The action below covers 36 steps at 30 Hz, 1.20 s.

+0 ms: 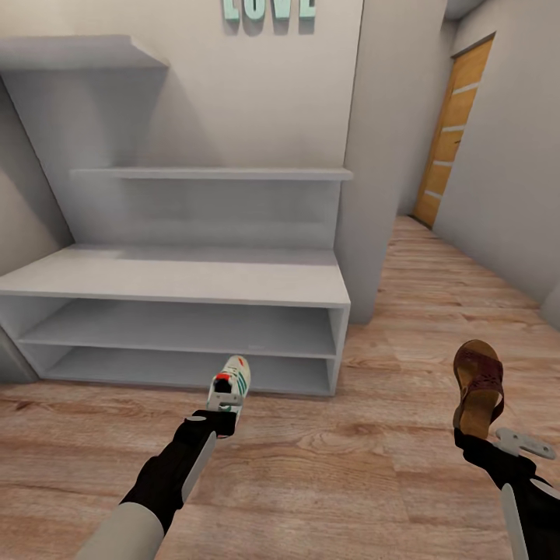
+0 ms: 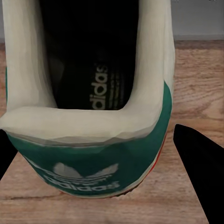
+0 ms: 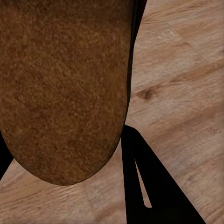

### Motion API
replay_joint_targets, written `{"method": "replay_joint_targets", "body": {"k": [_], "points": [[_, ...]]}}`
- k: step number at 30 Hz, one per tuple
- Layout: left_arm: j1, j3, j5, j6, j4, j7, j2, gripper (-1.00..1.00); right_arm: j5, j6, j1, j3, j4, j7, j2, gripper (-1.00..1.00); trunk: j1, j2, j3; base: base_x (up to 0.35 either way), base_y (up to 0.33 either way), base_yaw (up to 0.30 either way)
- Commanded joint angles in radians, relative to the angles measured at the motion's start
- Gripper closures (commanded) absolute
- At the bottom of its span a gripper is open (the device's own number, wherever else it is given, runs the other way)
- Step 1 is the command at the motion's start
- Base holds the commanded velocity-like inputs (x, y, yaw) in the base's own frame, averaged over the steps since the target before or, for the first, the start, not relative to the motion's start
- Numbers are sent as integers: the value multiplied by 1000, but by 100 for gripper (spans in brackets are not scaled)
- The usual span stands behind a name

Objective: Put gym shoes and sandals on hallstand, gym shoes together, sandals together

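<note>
We see the left claw clamped on a gym shoe at its heel, held above the corridor floor, toe pointing far toward the hallstand. In the left wrist view the shoe's green heel sits between two dark fingers — looks gripped, tho contact pts are hidden. The right claw has hold of a sandal by its near end, strap side up, well right of the rack, off the floor. The right wrist view shows the sandal's tan sole w/ a dark finger beside it. Hallstand bench top and both low shelves sit far-left — teal letters above. An orange door stands far right.
</note>
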Motion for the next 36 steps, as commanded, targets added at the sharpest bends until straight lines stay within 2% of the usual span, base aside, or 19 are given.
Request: {"method": "replay_joint_targets", "body": {"k": [1, 7, 20, 36], "points": [[0, -3, 8, 4, -2, 8, 0, 100, -2, 6, 0, -1, -1, 0, 0, 100, 0, 0, -1, 92, 0, 0], [-2, -3, 8, 6, -6, 8, -1, 100, -2, 6, -1, -1, -1, 0, 0, 100, 0, 0, -1, 204, 0, 0], [-2, -5, 8, 6, -8, 8, -6, 100, -2, 6, -1, -1, -1, 0, 0, 100, 0, 0, -1, 37, 0, 0], [-2, -7, 8, 6, -5, 8, -9, 100, -2, 6, -1, -1, -1, 0, 0, 100, 0, 0, -1, 310, 0, 0]]}}
